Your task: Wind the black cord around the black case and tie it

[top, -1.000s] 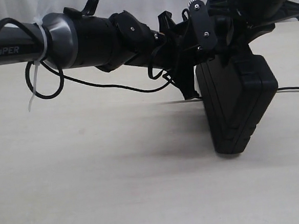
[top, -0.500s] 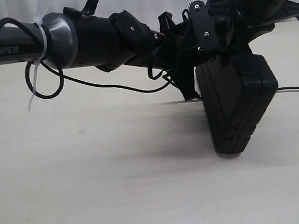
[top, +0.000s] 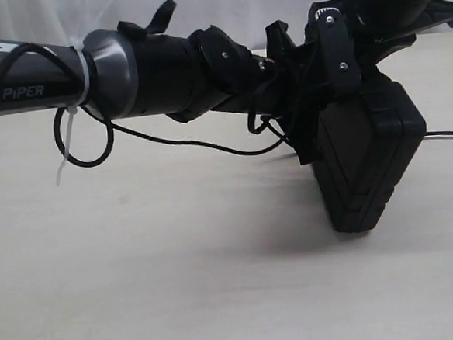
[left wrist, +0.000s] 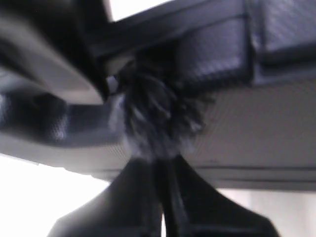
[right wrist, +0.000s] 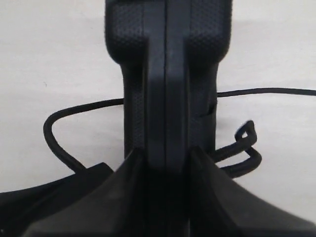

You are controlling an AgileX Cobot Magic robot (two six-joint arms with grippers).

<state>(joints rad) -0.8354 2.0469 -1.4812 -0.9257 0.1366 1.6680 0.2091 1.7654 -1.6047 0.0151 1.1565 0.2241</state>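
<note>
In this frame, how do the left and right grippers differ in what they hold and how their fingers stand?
The left gripper has its fingers pinched together on the frayed end of the black cord; the right gripper has its fingers apart, straddling the edge of the black case. The left holds something thin and limp, the right a rigid box standing tilted on the table. Both grip a task item.

Black case – on edge, tilted (matte, textured); black cord trails out both sides.
</note>
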